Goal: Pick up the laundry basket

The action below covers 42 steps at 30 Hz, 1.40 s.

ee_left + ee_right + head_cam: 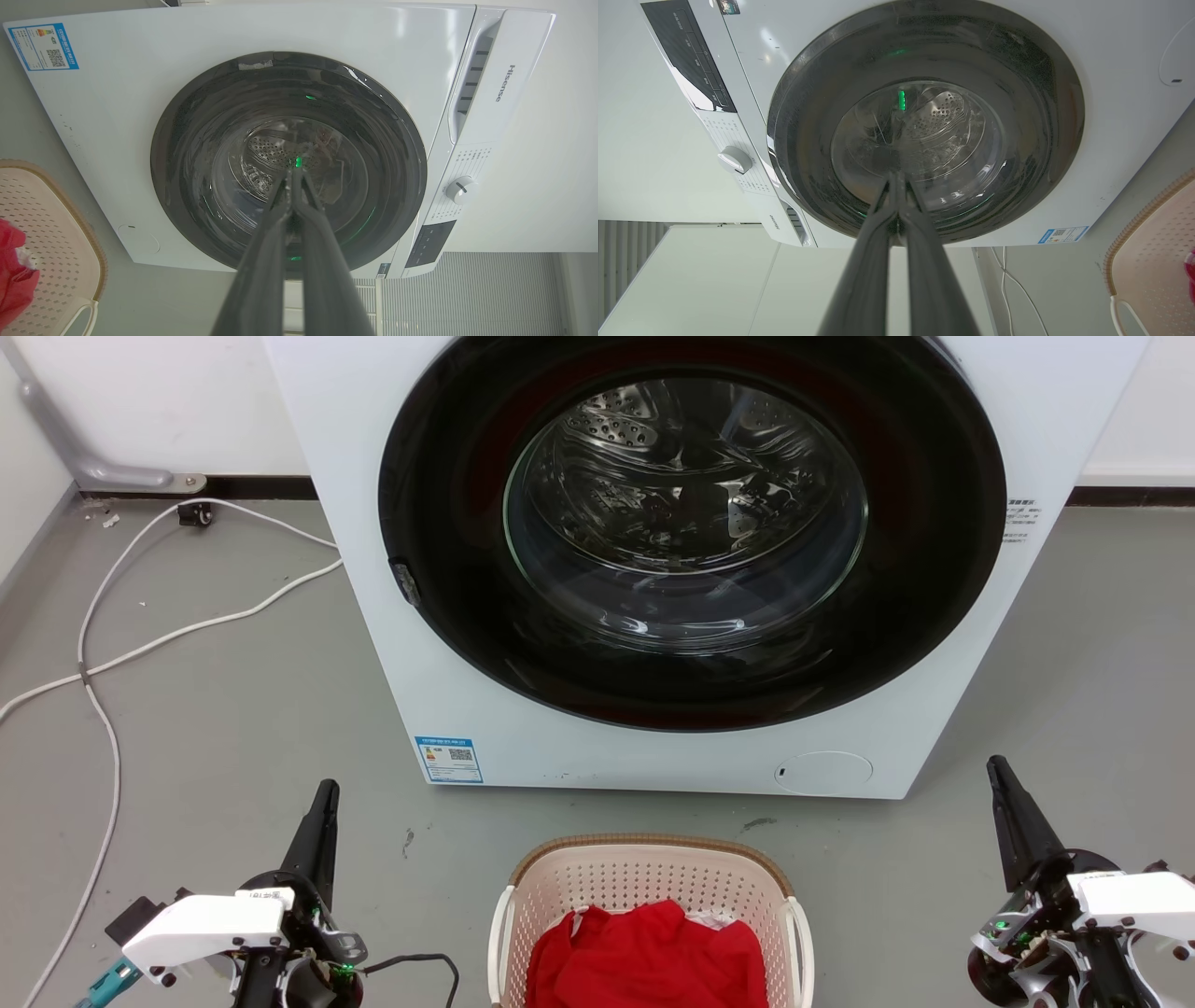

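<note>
Basket (644, 841) stands on the floor (233, 737) directly before the washer (653, 756), apart from it. Garment (649, 957) lies in the basket. Left gripper (327, 791) is left of the basket, right gripper (997, 767) right of it, both apart from it. Cable (86, 674) lies left of the washer.

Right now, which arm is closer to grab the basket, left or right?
Left, but only just. The left gripper sits slightly nearer the laundry basket than the right gripper does. Both are shut, pointing toward the washer, touching nothing.
</note>
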Tool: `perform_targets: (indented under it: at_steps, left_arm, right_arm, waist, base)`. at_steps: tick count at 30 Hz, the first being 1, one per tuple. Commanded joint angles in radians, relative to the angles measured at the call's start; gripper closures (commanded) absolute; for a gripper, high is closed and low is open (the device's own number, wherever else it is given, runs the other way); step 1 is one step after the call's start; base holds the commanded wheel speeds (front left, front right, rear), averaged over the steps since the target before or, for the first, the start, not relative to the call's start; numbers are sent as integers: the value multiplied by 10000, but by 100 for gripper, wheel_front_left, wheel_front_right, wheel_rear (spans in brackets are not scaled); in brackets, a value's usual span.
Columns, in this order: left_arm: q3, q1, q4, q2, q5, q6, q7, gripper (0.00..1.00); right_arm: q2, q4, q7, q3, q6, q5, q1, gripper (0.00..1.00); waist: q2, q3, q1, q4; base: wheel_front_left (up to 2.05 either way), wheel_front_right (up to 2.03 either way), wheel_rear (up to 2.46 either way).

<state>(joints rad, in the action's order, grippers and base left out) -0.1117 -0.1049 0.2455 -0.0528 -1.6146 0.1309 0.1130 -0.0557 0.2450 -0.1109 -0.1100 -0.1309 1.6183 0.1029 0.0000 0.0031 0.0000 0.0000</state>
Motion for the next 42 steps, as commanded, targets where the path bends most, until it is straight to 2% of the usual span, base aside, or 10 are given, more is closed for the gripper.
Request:
perform_targets:
  at_steps: [1,28,29,36,42]
  left_arm:
    - [-41,-81,7,17,16,28,33,100]
    - [-48,-82,7,23,21,28,42,100]
    - [-9,-1,-1,4,10,0,-1,0]
    - [60,288,176,37,144,-4,-203,0]
    - [48,320,-115,36,1021,-67,-502,0]
  right_arm:
    - [38,8,-34,-12,3,-49,110,100]
    - [49,9,-46,-27,3,-71,112,100]
    - [10,-1,-11,-17,0,-4,1,0]
    - [39,244,176,16,2,-164,-333,0]
    - [39,28,475,-75,2,-1121,-393,0]
  waist:
    - [0,0,0,0]
    - [0,0,0,0]
    - [0,0,0,0]
    - [0,2,0,-2]
    - [0,13,0,-7]
  base:
    - [0,0,0]
    - [0,0,0]
    - [0,0,0]
    - [0,0,0]
    - [0,0,0]
